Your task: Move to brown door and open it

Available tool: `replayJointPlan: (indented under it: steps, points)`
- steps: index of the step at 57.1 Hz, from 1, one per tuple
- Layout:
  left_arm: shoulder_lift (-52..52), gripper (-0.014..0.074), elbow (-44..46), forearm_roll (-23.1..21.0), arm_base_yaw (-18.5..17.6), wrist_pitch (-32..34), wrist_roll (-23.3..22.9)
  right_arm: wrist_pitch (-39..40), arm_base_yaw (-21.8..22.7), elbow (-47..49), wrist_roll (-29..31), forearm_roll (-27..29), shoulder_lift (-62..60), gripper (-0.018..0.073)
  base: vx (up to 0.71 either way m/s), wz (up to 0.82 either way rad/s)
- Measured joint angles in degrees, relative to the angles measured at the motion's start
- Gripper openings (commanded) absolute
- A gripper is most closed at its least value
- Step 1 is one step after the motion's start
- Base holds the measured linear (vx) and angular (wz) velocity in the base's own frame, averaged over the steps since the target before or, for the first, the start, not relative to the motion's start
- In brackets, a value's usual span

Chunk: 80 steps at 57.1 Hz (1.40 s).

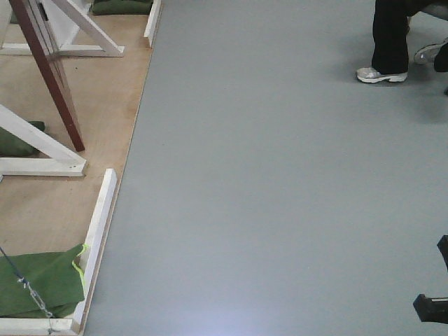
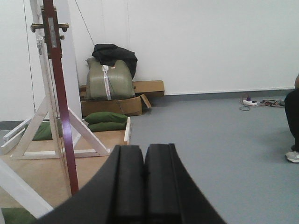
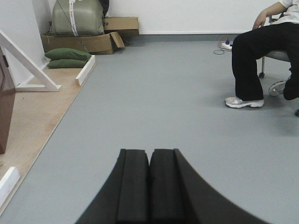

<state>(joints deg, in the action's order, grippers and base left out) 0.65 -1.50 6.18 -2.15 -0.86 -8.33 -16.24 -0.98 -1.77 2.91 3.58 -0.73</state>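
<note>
The brown door (image 2: 58, 93) stands edge-on in a white frame at the left of the left wrist view, with a brass handle (image 2: 49, 26) near its top. Its lower edge shows in the front view (image 1: 49, 70) at the top left, and a brown corner shows in the right wrist view (image 3: 5, 107). My left gripper (image 2: 144, 154) is shut and empty, low in its view, to the right of the door and well short of it. My right gripper (image 3: 149, 156) is shut and empty above the grey floor.
White frame braces (image 1: 49, 150) and green sandbags (image 1: 38, 280) sit on a wooden base (image 1: 84, 105) at the left. A seated person's legs (image 3: 252, 60) are at the right. Cardboard boxes and a bag (image 2: 108, 77) stand against the back wall. Grey floor (image 1: 280, 196) fills the middle.
</note>
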Motion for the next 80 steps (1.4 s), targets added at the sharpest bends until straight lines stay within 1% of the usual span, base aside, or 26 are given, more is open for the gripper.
replayJointPlan:
  steps: [48,80]
  points:
    - [0.0,-0.0006,0.0,0.0,0.0,0.0,0.0,0.0,0.0,0.0,0.0,0.0,0.0,0.0,0.41,0.06]
    - [0.0,-0.0006,0.0,0.0,0.0,0.0,0.0,0.0,0.0,0.0,0.0,0.0,0.0,0.0,0.44,-0.02]
